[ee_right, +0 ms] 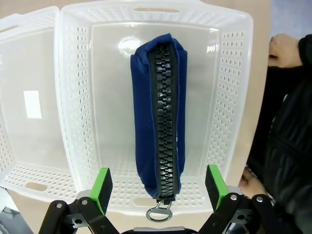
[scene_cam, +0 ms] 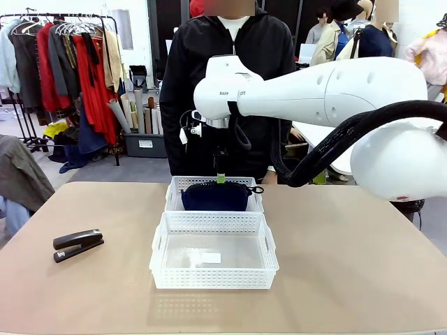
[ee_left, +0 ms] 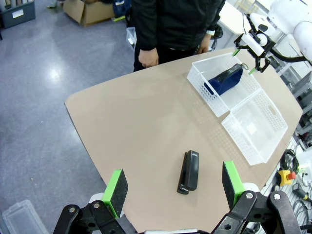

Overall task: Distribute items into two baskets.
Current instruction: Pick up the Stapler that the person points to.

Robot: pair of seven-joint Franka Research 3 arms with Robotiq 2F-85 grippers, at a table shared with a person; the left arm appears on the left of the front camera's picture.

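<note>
Your right claw (ee_right: 158, 184) hangs wide open over the far basket (ee_right: 235, 97) and has hold of nothing. Its green pads (ee_right: 102, 187) stand over the middle of the navy-blue pouch (ee_right: 158, 122), clear of the fabric. That pouch sits inside the far basket, stood on its long edge with the black zip facing up and running along the basket's length. From the front you see the claw pointing straight down, just above the top of the pouch. The near basket (scene_cam: 213, 279) lies long side to long side against the far one and holds just a small white label (scene_cam: 211, 258) on its translucent bottom. Your left claw (ee_left: 174, 184) is also spread wide and empty, held high above the worktop (scene_cam: 349, 244). The black stapler (scene_cam: 78, 245) lies flat and closed on the worktop on your left side, well apart from both baskets. A person (scene_cam: 230, 84) in a black jacket stands at the far edge, behind the far basket.
</note>
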